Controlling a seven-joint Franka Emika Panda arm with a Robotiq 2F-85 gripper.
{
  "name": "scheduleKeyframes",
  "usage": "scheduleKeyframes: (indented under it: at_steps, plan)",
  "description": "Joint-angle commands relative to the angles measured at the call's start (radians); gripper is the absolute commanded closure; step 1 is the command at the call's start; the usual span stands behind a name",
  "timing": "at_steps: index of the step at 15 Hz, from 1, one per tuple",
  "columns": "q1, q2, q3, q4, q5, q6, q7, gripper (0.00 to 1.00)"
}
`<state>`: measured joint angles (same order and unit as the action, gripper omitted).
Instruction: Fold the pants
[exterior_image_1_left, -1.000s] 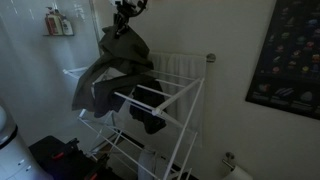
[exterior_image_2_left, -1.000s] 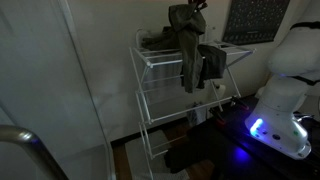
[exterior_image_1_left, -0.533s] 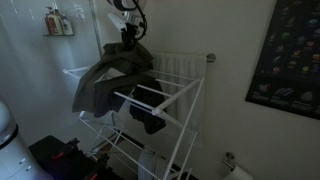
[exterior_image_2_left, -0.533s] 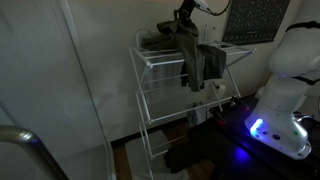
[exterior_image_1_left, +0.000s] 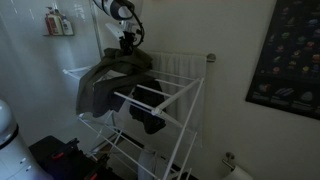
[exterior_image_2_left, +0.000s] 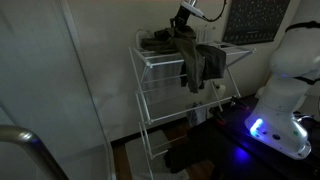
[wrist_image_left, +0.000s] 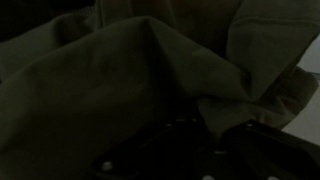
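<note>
The olive-grey pants (exterior_image_1_left: 104, 82) lie bunched over the top of a white wire drying rack (exterior_image_1_left: 188, 92), with one part hanging down the rack's side. In both exterior views my gripper (exterior_image_1_left: 127, 44) sits low on the top of the heap (exterior_image_2_left: 183, 24), shut on a fold of the pants (exterior_image_2_left: 190, 62). The wrist view is dark. Pants cloth (wrist_image_left: 120, 80) fills it and reaches the fingers (wrist_image_left: 212, 140). A smaller black garment (exterior_image_1_left: 150, 114) hangs from the top rails of the rack (exterior_image_2_left: 150, 92).
A dark poster (exterior_image_1_left: 285, 55) hangs on the wall beside the rack. Bottles (exterior_image_1_left: 58, 22) stand on a shelf. The robot's white base (exterior_image_2_left: 285, 90) glows blue near the rack. A white panel (exterior_image_2_left: 40, 80) stands close by.
My gripper has come down from well above the rack to its top, still holding the pants. The pants have settled lower and spread over the top rails.
</note>
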<state>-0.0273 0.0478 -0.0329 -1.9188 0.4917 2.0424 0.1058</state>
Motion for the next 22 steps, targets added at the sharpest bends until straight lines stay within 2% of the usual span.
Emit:
scheduleKeyframes:
  at_steps: [1, 8, 10, 13, 17, 19, 22]
  plan:
    - [0.000, -0.081, 0.004, -0.023, 0.006, -0.019, 0.019, 0.64]
    - [-0.004, -0.198, -0.010, 0.016, 0.003, -0.084, 0.038, 0.11]
    - [-0.003, -0.222, -0.014, 0.032, 0.006, -0.093, 0.041, 0.00]
    - [-0.004, -0.261, -0.023, 0.058, -0.004, -0.171, 0.049, 0.00]
    - [-0.013, -0.256, -0.034, 0.130, -0.094, -0.492, 0.081, 0.00]
    - [-0.013, -0.258, -0.034, 0.116, -0.126, -0.612, 0.065, 0.00]
    - [-0.011, -0.277, -0.022, 0.025, -0.196, -0.701, 0.026, 0.00]
